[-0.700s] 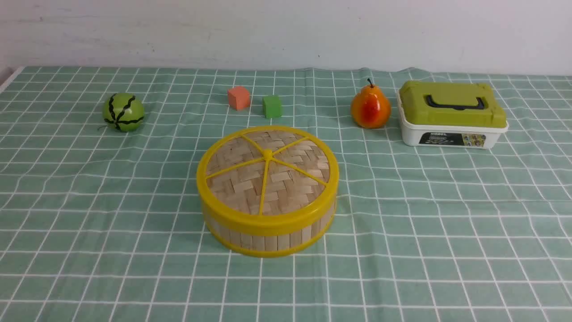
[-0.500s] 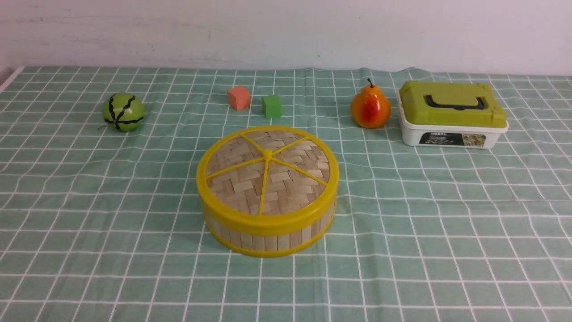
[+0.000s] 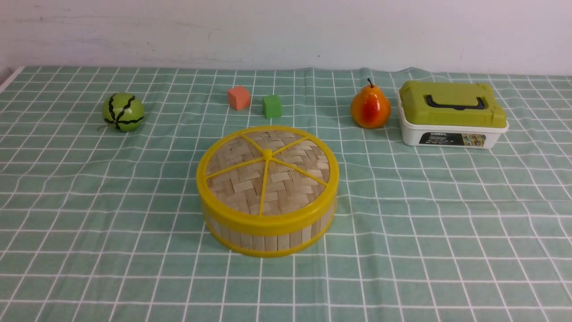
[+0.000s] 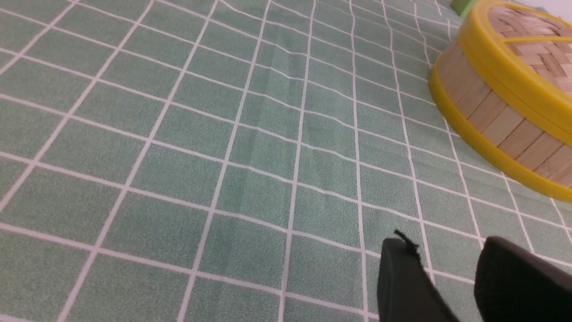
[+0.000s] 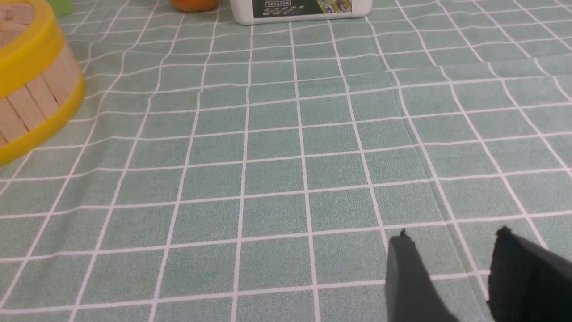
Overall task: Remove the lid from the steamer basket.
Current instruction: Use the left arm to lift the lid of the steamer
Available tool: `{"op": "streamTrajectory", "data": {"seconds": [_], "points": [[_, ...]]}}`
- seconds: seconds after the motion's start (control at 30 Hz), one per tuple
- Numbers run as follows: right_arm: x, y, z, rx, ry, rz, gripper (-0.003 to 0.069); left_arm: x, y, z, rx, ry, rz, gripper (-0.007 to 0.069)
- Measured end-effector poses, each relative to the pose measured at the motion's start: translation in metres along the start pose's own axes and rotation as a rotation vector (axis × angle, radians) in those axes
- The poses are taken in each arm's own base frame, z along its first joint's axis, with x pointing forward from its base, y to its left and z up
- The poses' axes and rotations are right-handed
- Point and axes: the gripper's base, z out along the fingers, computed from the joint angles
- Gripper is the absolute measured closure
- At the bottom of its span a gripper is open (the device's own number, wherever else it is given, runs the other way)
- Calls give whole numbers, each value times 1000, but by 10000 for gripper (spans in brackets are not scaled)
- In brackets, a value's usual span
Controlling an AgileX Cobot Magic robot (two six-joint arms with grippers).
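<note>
Lid found seated on the steamer basket, near the middle of the checked tablecloth, and flush all round so far as the front view shows; removal not yet begun. Judged light and fairly stiff: a woven bamboo panel in a yellow plastic rim, with five thin spokes meeting at a small centre knob. The plastic is probably smooth and somewhat slippery, and the weave would likely dent or splinter under a hard pinch. Recommended hold: the knob, if the jaws can close on something so small and low. Otherwise take the rim edge from the side, taking care not to catch the basket's own upper band with it. The basket looks light as well and may rise with the lid if the fit is tight; tightness cannot be determined. Left gripper is low over bare cloth, jaws parted with nothing between them, apart from the basket. Right gripper is likewise parted and empty over cloth, apart from the basket. Neither arm appears in the front view. Not visible: the basket's interior and any contents, and the seam on the far side. Both wrist views cut the basket off at the frame edge and show only the finger ends. At the back, all well apart from the basket: striped green ball, orange cube, green cube, pear, white box.
</note>
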Motion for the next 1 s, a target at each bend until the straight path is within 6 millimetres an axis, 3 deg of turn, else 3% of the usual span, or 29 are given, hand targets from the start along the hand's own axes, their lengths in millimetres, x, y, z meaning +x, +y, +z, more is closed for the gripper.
{"op": "streamTrajectory", "data": {"seconds": [0.83, 1.0], "points": [[0, 0, 0, 0, 0, 0, 418, -1, 1, 0, -12, -6, 31, 386], [0, 0, 0, 0, 0, 0, 418, 0, -5, 0, 51, 1, -221, 386]]}}
